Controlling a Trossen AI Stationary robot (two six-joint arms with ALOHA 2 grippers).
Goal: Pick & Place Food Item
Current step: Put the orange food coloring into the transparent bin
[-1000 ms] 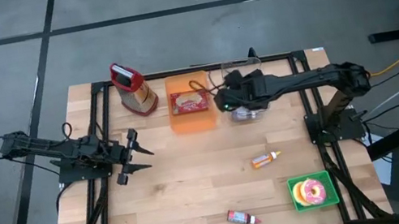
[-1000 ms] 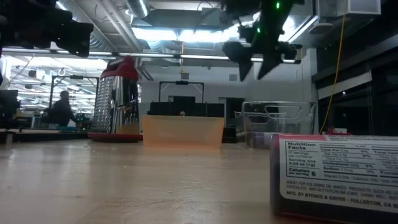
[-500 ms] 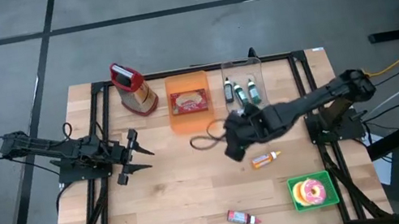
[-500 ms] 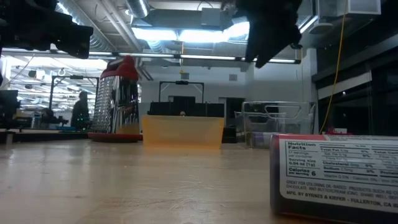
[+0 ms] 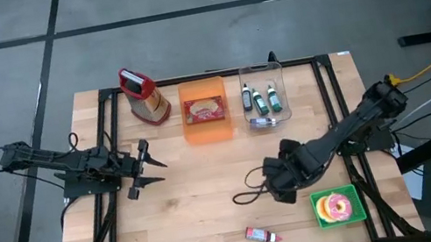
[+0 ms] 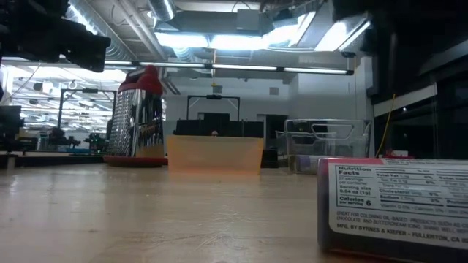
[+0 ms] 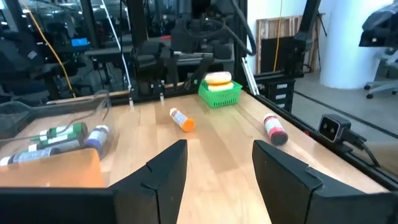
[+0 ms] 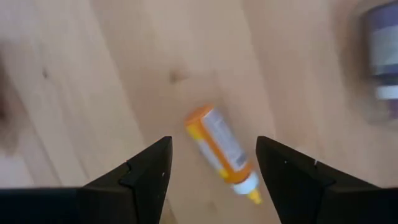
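Orange bottle (image 8: pixel 221 152) lay just beside the green donut basket (image 5: pixel 338 207); your right gripper (image 8: pixel 212 163) hung over it, fingers apart, ready to straddle it.

Low view: red-capped tube (image 6: pixel 393 204) label reads "Nutrition Facts", "Calories 6", "MFG. BY BYRNES & KIEFER - FULLERTON, CA"; remaining fine print too small. No other readable text.
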